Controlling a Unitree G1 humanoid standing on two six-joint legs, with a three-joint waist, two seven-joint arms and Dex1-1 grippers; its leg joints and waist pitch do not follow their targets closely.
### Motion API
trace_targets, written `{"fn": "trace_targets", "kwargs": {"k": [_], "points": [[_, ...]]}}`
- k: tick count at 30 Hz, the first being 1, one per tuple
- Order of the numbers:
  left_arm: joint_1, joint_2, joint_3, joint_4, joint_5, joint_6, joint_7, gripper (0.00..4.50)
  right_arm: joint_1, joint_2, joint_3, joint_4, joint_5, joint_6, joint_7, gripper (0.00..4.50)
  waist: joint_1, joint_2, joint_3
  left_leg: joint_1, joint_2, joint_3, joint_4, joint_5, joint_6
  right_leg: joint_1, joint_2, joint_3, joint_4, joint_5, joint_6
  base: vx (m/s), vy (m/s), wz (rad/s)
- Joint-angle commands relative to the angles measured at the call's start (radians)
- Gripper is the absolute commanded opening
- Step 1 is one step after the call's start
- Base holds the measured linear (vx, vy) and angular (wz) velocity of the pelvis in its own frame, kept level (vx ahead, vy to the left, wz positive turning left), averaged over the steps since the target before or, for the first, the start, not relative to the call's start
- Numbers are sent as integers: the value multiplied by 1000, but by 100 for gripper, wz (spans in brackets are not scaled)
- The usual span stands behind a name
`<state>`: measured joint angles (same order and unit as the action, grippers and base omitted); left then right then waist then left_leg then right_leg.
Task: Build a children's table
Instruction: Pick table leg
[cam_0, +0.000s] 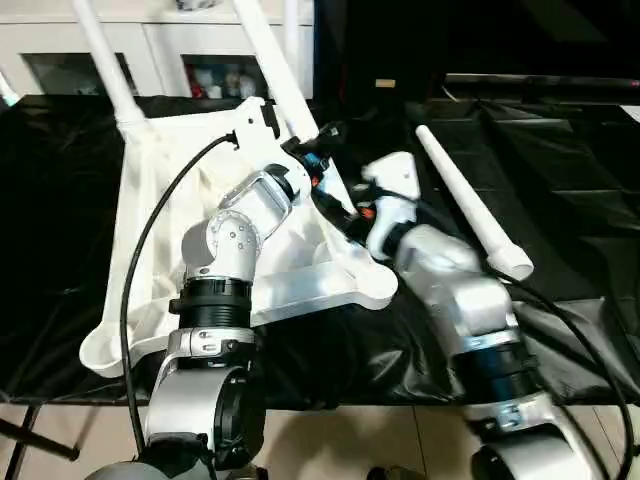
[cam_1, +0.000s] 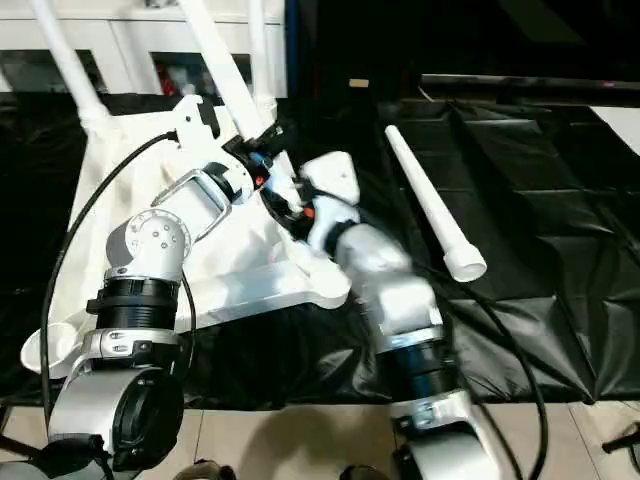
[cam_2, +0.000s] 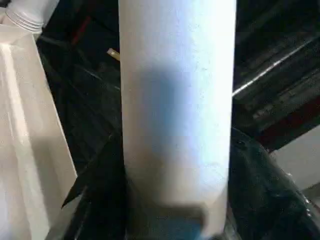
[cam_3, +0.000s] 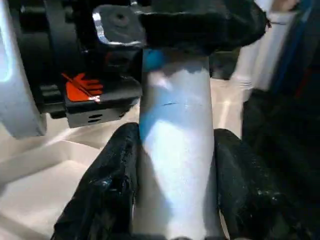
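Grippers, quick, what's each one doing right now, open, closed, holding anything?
Left gripper: around the white tube leg; whether it is clamped cannot be told.
Right gripper: closed on the same leg, a finger on each side.

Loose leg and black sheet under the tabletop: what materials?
Loose leg: looks like white moulded plastic, matte, a smooth tapered tube with a flared end. Black sheet: seems thin plastic film, glossy, creased with sharp highlights. Tabletop: probably the same white plastic.

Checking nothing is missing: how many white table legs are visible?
4: two standing at the tabletop's far corners, one held by both grippers, one loose on the black sheet.
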<state>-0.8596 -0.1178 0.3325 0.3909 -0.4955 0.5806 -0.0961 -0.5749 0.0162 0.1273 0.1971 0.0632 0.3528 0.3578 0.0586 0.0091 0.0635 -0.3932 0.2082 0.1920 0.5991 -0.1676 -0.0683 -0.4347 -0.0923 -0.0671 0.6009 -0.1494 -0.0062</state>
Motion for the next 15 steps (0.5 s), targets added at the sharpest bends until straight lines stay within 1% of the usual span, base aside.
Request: {"fn": "trace_targets", "kwargs": {"k": [1,3,5,6,10,11,12,13,14,15], "points": [[-3,-13,-32,-26,6,-13,7,232,-1,16,22,-32,-16,-15,-23,187,-2,-4,-84,17,3,-7,-62,-185,29,68,-29,29,-71,-215,-145,0,0,0],[-1,-12,-42,-30,5,-16,-3,204,-1,16,28,-36,-16,-17,-31,187,-2,-3,-84,18,4,-7,-63,-185,30,68,-28,29,-70,-210,-146,0,0,0],[1,-14,-42,-35,3,-24,0,198,-2,14,33,-37,-17,-25,-31,187,-2,-3,-85,17,4,-6,-61,-177,33,69,-28,30,-67,-185,-152,0,0,0],[3,-14,-47,-38,5,-35,-6,196,-1,18,30,-39,-16,-30,-33,187,-2,-6,-85,17,4,-5,-61,-177,35,69,-28,30,-68,-185,-152,0,0,0],[6,-17,-47,-46,5,-50,-17,193,-1,23,19,-41,-10,-45,-32,187,-2,-4,-84,17,4,-5,-61,-179,38,69,-28,30,-68,-195,-151,0,0,0],[7,-20,-46,-48,4,-54,-20,193,-1,28,8,-41,4,-48,-29,243,-2,-4,-84,17,3,-5,-60,-180,39,69,-28,31,-68,-193,-151,0,0,0],[9,-22,-50,-53,2,-59,-26,193,-2,30,-10,-38,26,-49,-21,243,-3,-5,-85,17,3,-5,-60,-179,40,70,-28,31,-67,-190,-151,0,0,0],[9,-22,-50,-53,2,-59,-26,193,-2,30,-10,-38,27,-49,-20,257,-2,-5,-85,17,4,-5,-60,-179,44,70,-28,31,-67,-188,-153,0,0,0],[10,-17,-61,-55,8,-66,-37,193,-9,11,-17,-34,38,-47,0,257,-2,-5,-85,18,4,-5,-60,-180,44,70,-28,31,-67,-190,-153,0,0,0],[11,-15,-64,-56,10,-67,-40,193,-12,2,-20,-34,41,-43,9,275,-1,-6,-85,18,4,-5,-60,-174,46,71,-28,31,-66,-184,-153,0,0,0]]}}
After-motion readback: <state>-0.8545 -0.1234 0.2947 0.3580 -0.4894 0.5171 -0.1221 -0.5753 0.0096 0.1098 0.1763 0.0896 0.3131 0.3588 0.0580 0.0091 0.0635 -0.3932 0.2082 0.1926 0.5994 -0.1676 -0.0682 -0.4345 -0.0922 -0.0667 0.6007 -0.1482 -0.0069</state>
